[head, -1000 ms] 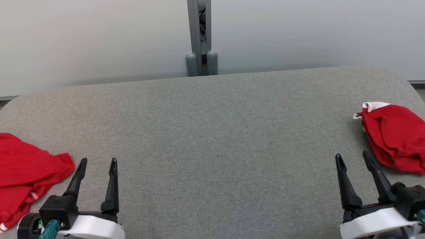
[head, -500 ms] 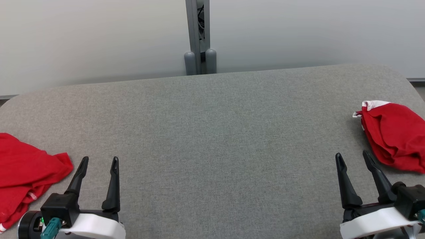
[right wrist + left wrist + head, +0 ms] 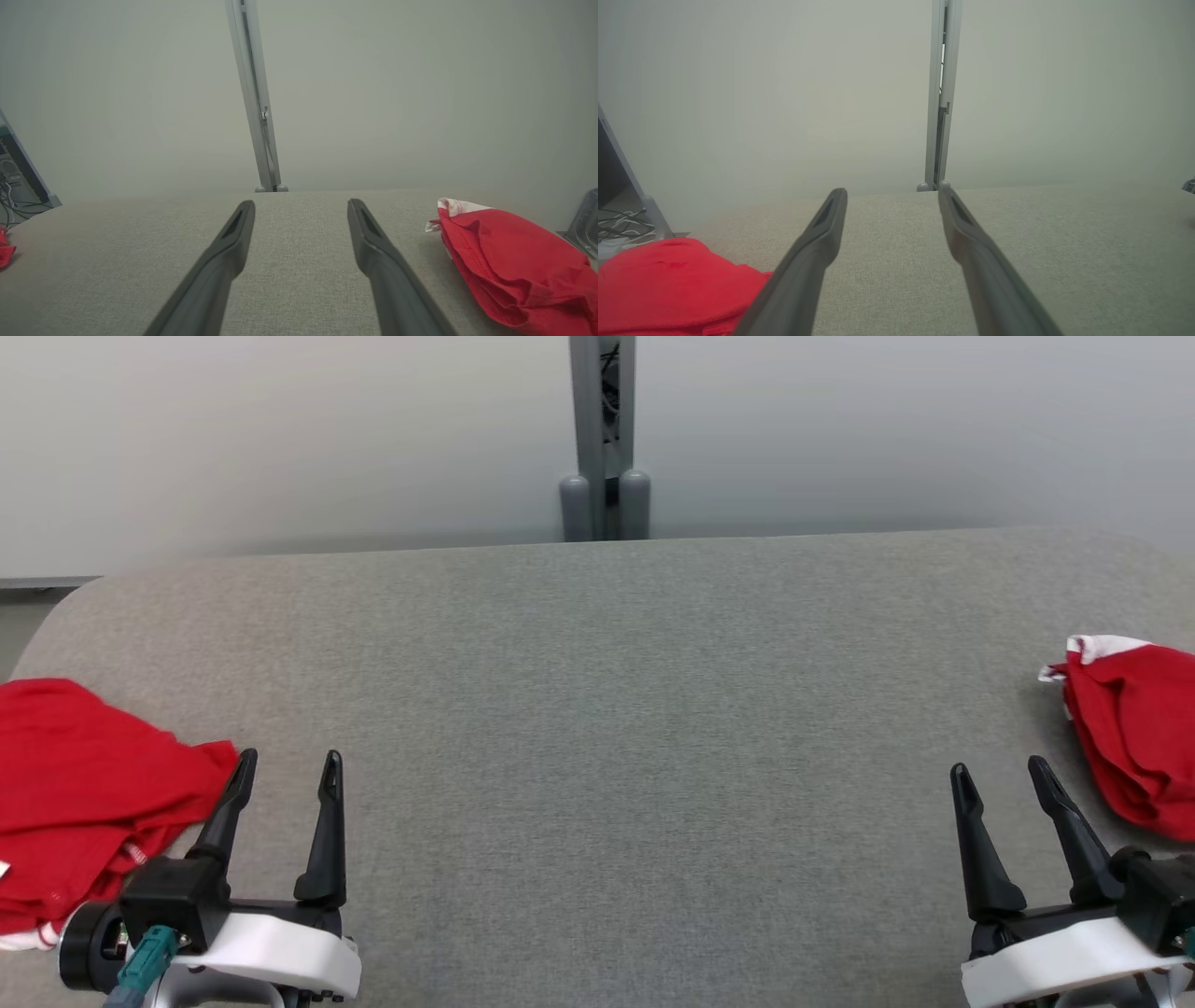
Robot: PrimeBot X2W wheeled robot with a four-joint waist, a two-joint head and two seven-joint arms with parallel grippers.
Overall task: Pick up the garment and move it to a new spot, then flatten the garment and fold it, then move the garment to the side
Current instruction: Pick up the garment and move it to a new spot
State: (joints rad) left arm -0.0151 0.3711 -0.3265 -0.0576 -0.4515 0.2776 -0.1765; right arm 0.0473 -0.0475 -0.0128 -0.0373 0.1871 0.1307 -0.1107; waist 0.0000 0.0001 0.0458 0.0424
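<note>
- The garment [image 3: 84, 775], red and crumpled, is lying at the left edge of the surface [image 3: 616, 709], its nearest fold just beside the left pincer's outer finger.
- A second garment [image 3: 1134, 737], red with white trim, is sitting bunched at the right edge. That the left heap is the one to handle is only my judgement.
- The left pincer [image 3: 289, 758] is hanging released, jaws wide, holding nothing. The right pincer [image 3: 999, 766] is doing likewise.
- The pickup is likely just beginning. The left pincer should be swinging left, dipping onto a raised fold and clenching firmly, so the cloth is lifting whole toward the bare middle.
</note>
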